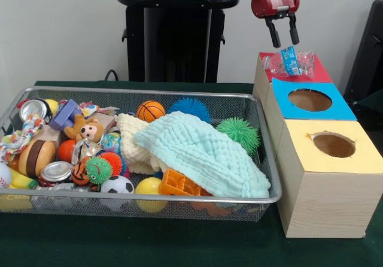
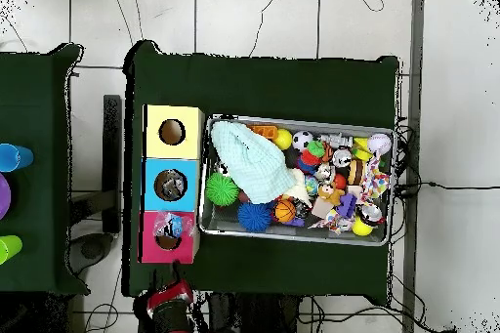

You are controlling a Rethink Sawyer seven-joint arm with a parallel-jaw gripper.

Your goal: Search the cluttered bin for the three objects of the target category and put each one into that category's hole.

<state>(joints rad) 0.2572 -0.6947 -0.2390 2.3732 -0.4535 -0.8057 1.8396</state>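
My gripper [image 1: 283, 39] hangs open and empty at the top right of the front view, just above the boxes. Right below it a wrinkly clear plastic lump [image 1: 290, 63] with a blue label lies on the red-topped box [image 1: 317, 73], over its hole. It also shows in the overhead view [image 2: 174, 225]. The blue-topped hole [image 1: 310, 100] is one box nearer the camera. In the overhead view this hole [image 2: 170, 185] has something pale and shiny inside. The wire mesh bin [image 1: 179, 199] stands to the left, full of clutter. I see another clear lump in it.
A pale green cloth [image 1: 203, 153] covers the bin's right half, beside spiky balls [image 1: 239, 132], toy balls, crushed cans [image 1: 55, 171] and a plush toy. The yellow-topped hole [image 1: 333, 145] is nearest the camera. The robot's pedestal [image 1: 173, 33] stands behind the bin.
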